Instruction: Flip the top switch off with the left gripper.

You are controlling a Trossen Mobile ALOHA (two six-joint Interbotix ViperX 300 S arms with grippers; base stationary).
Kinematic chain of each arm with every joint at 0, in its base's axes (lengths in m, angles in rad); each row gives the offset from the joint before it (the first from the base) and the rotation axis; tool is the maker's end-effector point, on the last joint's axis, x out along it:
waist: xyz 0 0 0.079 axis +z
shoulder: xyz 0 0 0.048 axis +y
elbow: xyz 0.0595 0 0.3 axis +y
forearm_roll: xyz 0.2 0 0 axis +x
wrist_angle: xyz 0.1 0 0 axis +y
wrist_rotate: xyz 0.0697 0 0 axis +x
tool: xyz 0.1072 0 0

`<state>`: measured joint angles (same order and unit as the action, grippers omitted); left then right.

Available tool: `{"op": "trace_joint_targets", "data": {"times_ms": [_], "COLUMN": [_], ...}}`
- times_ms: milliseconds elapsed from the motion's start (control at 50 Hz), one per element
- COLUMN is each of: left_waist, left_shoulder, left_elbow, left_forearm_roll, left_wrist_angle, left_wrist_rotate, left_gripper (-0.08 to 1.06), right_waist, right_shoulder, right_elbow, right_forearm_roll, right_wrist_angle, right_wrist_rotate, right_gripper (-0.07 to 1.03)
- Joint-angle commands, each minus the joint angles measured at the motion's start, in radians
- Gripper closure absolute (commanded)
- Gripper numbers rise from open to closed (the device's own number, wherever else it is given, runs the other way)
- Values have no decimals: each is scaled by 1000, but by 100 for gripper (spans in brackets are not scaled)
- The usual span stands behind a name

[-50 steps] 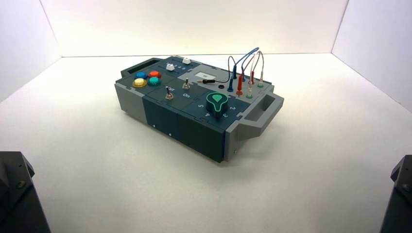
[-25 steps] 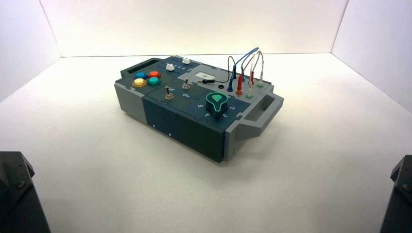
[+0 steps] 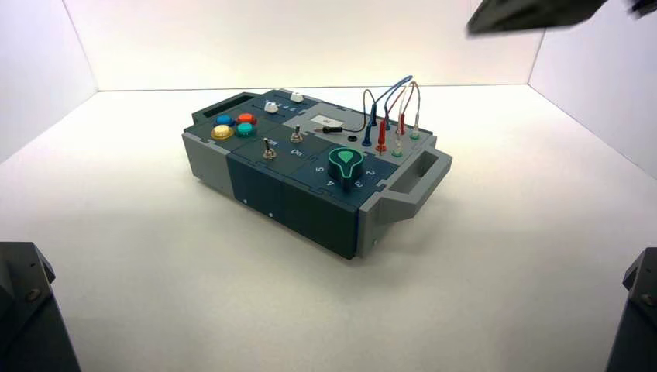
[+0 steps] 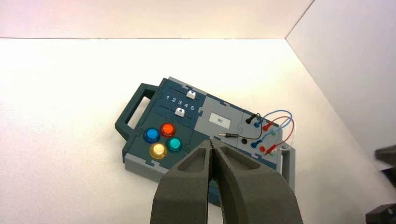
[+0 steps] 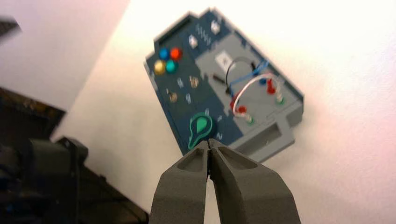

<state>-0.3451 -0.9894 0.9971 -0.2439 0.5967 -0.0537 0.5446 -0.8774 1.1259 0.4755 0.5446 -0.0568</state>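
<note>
Both clenched off the box, left end effector hides top switch, right end effector a corner

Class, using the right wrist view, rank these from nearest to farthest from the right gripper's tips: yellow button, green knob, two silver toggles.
From the right gripper:
1. Green knob, box's right part
2. Silver toggles, mid-box; too close to call between them
3. Yellow button, left part

A white tabletop beneath a grey and dark-blue box.
</note>
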Motion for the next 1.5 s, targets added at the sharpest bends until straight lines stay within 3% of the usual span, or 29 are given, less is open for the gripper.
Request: {"op": "trace_joint_targets", "data": {"times_ms": [20,260,540,920,1200,1500], "left_waist": [-2,-5,-6,-6,-60,-155], "left_shoulder": [44,106,110,109,210,336], "left_elbow": [-49,-103,-101,-104,-98,-94], "left_forearm_roll": [0,0,0,0,0,-3], "left_wrist_angle": [-18,-21,-15,41,43,-46], "left_wrist_rotate": [11,11,11,31,38,34], "left_gripper": [101,101,101,101,101,101], "right_waist": [60,117,117,117,115,109], "right_shoulder": [112,353,558,719,844,861], "right_elbow": [-67,-196,-245,-290,-313,-295], "right_forearm_roll": [3,-11,-6,-9,-6,-6], "right_wrist_angle": [-28,-32,-35,-74,-83,-114], "right_wrist_rotate": [-8,-17,-17,-17,-12,-9], "right_gripper": [99,99,99,99,99,99]}}
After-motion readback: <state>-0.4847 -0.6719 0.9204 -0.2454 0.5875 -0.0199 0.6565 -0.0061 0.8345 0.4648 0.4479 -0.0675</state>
